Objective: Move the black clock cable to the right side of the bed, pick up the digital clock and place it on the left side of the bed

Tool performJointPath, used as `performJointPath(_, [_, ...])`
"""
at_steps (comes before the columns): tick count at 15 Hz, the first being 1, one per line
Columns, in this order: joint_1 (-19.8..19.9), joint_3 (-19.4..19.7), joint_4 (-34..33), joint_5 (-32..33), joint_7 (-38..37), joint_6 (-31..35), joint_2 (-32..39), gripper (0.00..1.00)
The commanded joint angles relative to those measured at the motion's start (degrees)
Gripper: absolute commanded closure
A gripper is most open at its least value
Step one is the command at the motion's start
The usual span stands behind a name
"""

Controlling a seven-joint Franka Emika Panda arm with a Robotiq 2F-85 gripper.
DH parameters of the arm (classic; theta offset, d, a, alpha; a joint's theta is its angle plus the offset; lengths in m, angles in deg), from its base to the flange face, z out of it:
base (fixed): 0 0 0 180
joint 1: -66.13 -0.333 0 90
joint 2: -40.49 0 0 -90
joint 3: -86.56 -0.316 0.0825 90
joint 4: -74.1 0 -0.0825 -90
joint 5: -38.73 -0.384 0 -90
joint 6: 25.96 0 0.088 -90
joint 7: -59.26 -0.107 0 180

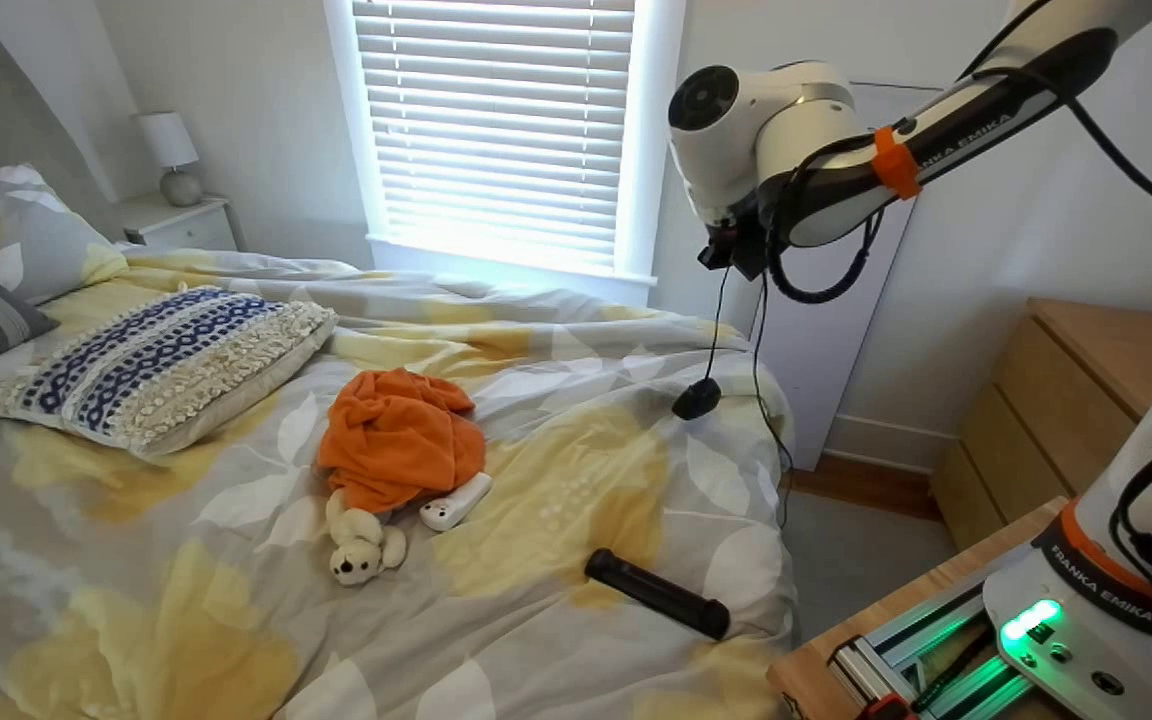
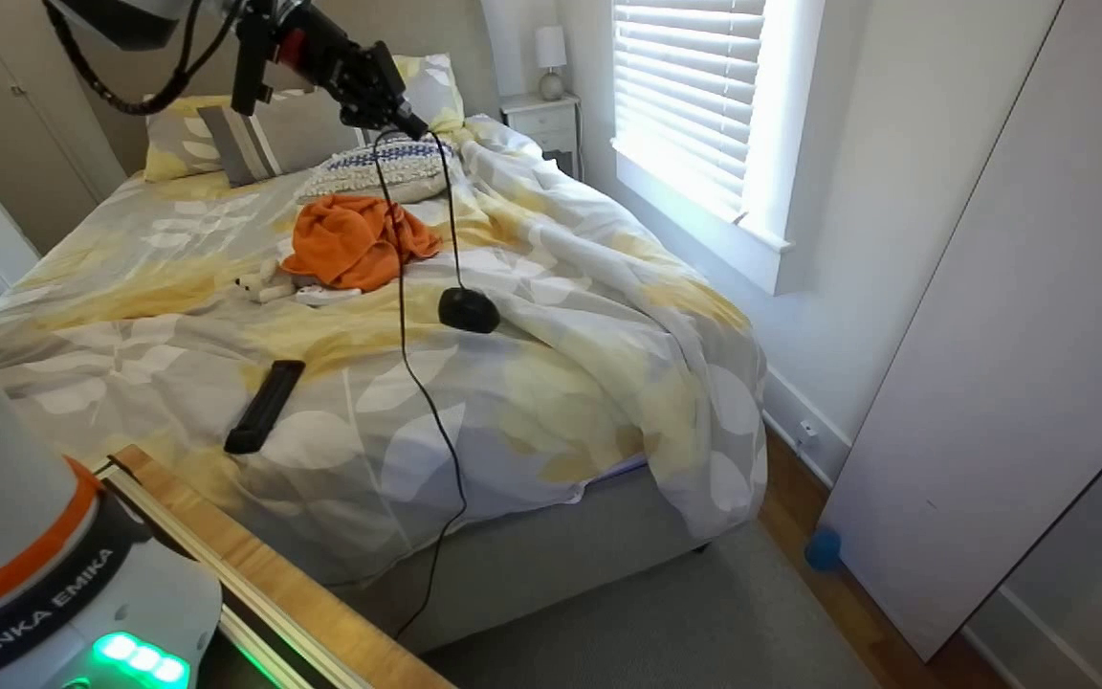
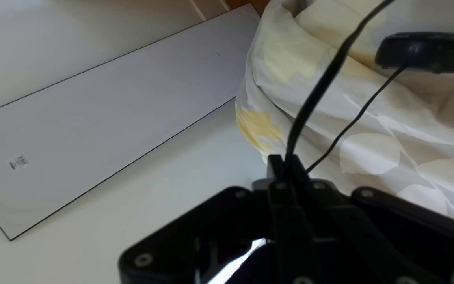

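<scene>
One black clock cable (image 3: pixel 330 70), suspended: the gripper (image 3: pixel 287 161) pinches it with jaws closed together, and its plug (image 1: pixel 698 398) hangs over the bed (image 1: pixel 546 490).
The cable is probably light and limp, apt to swing under what looks a heavier plug; a hold nearer the plug should steady it. The digital clock (image 1: pixel 658 594), lying on the bed near its edge, is likely rigid and smooth; grasp across its narrow width, near mid-length.

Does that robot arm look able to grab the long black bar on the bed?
Probably not yet: its end effector is shut on the black cable, which would likely need releasing first. Otherwise the long black bar lies uncovered on the bed.
</scene>
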Motion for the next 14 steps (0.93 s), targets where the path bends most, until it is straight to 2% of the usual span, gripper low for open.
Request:
performJointPath(1, [0.6,-1.3,2.8,-2.5,3.9,-1.7,-3.1,0.99])
performJointPath(3, [0.8,-1.3,2.7,-3.4,5.5,-2.6,-2.2,0.99])
performJointPath(8, [1.0,-1.3,0.4,-3.8,6.3,-4.5,5.0,0.99])
performJointPath(11, [0.5,-1.4,-1.4,-3.6,6.7,-3.4,10.2,0.99])
performJointPath(14, [-0.1,-1.3,-4.9,-0.7,4.8,-0.4,15.5,0.99])
